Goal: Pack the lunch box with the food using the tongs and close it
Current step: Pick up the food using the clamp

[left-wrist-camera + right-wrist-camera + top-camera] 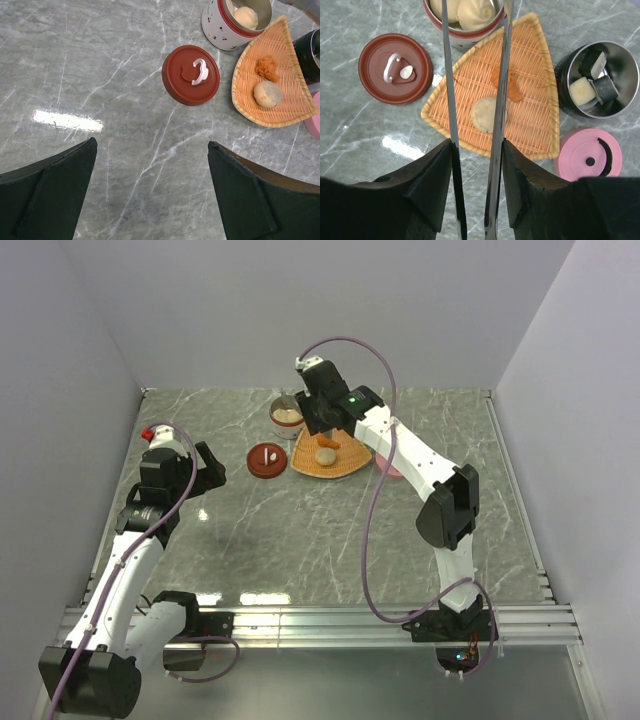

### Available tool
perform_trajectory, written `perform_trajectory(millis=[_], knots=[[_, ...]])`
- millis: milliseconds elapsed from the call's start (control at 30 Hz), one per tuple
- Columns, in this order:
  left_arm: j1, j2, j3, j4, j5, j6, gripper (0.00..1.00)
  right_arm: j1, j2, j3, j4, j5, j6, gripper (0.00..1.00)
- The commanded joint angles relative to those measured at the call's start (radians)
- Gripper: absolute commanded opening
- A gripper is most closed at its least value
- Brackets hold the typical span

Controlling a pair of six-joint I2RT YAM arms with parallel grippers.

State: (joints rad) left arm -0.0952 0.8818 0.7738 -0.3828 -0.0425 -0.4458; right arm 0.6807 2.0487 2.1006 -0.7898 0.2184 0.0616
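My right gripper is part open around the tongs. Their two thin arms run forward over the orange woven tray to the round white-and-red lunch box pot, which holds pale beige lumps; the tips are cut off by the top of the view. A beige lump and an orange piece lie on the tray. A steel pot holds black-banded rice rolls. My left gripper hangs open over bare table, short of the red lid.
A pink lid lies right of the tray, below the steel pot. The red lid lies left of the tray. White walls close in the marble table at the back and sides; a metal rail runs along the near edge.
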Motion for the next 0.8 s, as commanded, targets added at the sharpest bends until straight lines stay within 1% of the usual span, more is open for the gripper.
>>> perform_trajectory(millis=[0,67,133,167,200,267,300,400,567,767], knots=[[-0.003,-0.003,0.027,0.024,-0.003,0.013,1.00,-0.006,-0.135,-0.075,0.043,-0.008,0.014,0.50],[-0.001,-0.004,0.024,0.024,-0.003,0.012,0.99,-0.006,-0.215,-0.144,0.060,-0.017,0.024,0.50],[-0.001,-0.003,0.019,0.027,-0.002,0.007,1.00,-0.006,-0.272,-0.261,0.081,-0.017,0.033,0.50],[-0.003,-0.003,0.018,0.028,0.001,0.006,1.00,-0.006,-0.332,-0.305,0.096,-0.022,0.040,0.50],[-0.001,-0.001,0.015,0.031,0.003,0.004,1.00,-0.004,-0.363,-0.389,0.104,-0.021,0.043,0.49],[-0.001,0.003,0.013,0.036,0.006,0.002,0.99,-0.004,-0.422,-0.473,0.116,-0.027,0.050,0.49],[-0.001,0.005,0.012,0.041,0.012,0.002,0.99,-0.004,-0.476,-0.544,0.123,-0.027,0.058,0.49],[-0.001,0.013,0.010,0.047,0.024,-0.004,0.99,-0.004,-0.565,-0.655,0.126,-0.039,0.072,0.48],[-0.001,0.016,0.002,0.055,0.033,-0.008,0.99,0.005,-0.633,-0.741,0.124,-0.065,0.087,0.48],[-0.001,0.005,0.004,0.044,0.033,-0.008,0.99,0.039,-0.628,-0.784,0.130,-0.048,0.070,0.47]])
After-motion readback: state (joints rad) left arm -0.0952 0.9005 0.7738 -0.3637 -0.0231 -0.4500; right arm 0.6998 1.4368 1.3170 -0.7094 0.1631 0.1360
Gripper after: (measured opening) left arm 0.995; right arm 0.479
